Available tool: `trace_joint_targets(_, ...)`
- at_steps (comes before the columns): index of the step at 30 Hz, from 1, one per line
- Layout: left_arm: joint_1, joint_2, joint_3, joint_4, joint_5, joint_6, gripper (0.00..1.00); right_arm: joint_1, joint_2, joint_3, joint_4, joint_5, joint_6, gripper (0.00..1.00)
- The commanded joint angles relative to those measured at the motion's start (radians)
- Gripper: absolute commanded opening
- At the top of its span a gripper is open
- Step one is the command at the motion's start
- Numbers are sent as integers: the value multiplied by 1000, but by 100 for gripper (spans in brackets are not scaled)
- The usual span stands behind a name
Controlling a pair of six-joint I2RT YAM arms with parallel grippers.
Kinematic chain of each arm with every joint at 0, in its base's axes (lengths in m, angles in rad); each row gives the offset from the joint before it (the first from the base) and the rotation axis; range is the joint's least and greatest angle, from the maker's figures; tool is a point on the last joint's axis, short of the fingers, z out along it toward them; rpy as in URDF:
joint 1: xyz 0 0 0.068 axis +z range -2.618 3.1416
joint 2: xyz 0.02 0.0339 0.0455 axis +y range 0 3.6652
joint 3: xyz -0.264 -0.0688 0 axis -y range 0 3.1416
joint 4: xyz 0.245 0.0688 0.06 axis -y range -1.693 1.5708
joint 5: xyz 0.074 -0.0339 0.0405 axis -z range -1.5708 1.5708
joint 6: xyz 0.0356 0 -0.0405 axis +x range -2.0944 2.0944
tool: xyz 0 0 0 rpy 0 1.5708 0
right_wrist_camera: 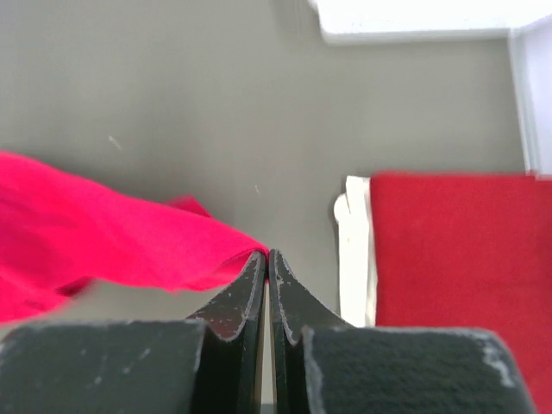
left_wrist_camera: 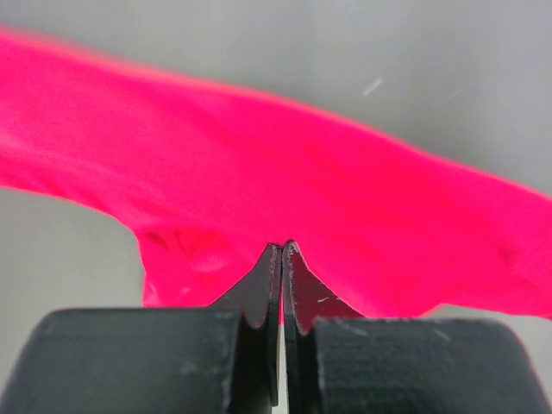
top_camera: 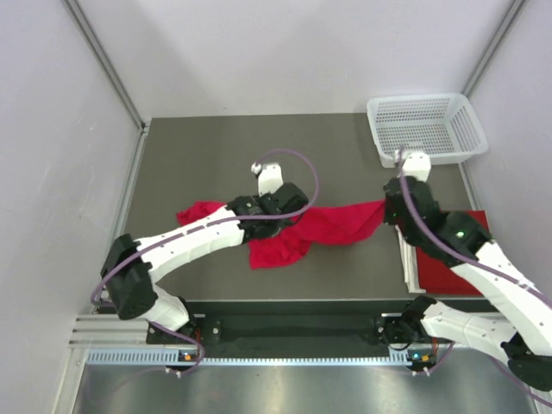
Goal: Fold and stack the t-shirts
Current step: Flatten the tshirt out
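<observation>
Grey tabletop point(top_camera: 198, 155) fills the space between plain white walls point(top_camera: 259, 52), with both arms reaching in from its near edge.

One loose red t-shirt point(top_camera: 332, 226) lies crumpled across the middle of the tabletop, drawn out into a long band between the two tools. The left tool point(left_wrist_camera: 282, 252) has its fingers pressed together on a low edge of this t-shirt point(left_wrist_camera: 302, 190). In the left wrist view the cloth spreads ahead of the tool and to both sides of it, blurred and bright, with a fold hanging just left of the fingertips. The right tool point(right_wrist_camera: 266, 257) is also pressed shut, pinching the right-hand end of the same t-shirt point(right_wrist_camera: 103, 233). From its tips the cloth runs off to the tool's left, and bare tabletop lies ahead of it.

Just to the right of the right tool sits a second, folded t-shirt point(right_wrist_camera: 457, 276), darker red and flat. It rests on a folded white t-shirt whose edge shows between the tool and the cloth. From above, this folded t-shirt point(top_camera: 440, 274) and the white one lie by the right edge of the tabletop, partly hidden under the right arm.

A white mesh basket point(top_camera: 427, 129) stands beyond the right tool at the far right corner, apart from the t-shirts.
</observation>
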Motion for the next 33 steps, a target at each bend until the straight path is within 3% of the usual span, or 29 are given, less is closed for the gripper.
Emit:
trace_joint_targets(1, 1, -107, 187, -182, -68, 100, 0, -19, -28, 270, -38, 52, -19, 0)
trace_joint_targets(7, -13, -244, 492, -403, 76, 183, 0, -19, -172, 509, -10, -86, -22, 0)
trace_joint_targets(11, -15, -256, 630, -507, 224, 226, 0, -19, -239, 521, 3, -242, 13, 0)
trace_joint_targets(14, -15, -255, 634, -503, 340, 253, 0, -19, -278, 468, 14, -284, 39, 0)
trace_joint_targets(19, 19, -220, 510, -451, 296, 327, 0, -19, -298, 364, 23, -257, 66, 0)
trace_joint_targets(20, 45, -209, 488, -429, 332, 348, 0, -19, -293, 351, 18, -225, 67, 0)
trace_joint_targets(24, 318, -138, 335, -267, 657, 474, 0, -19, -240, 259, 4, -67, 64, 0)
trace_joint_targets(26, 378, -24, 328, -199, 747, 515, 0, -19, -212, 184, 17, 7, 64, 0)
trace_joint_targets(29, 410, 194, 435, -133, 866, 604, 1, -20, -158, 84, 78, 71, 98, 0)
trace_joint_targets(31, 410, 374, 529, -153, 915, 602, 19, -23, -120, 31, 95, 70, 113, 0)
trace_joint_targets(32, 407, 427, 640, -218, 897, 589, 38, -23, -108, 21, 109, 61, 118, 0)
trace_joint_targets(33, 403, 463, 667, -229, 870, 574, 47, -25, -92, 1, 113, 55, 121, 0)
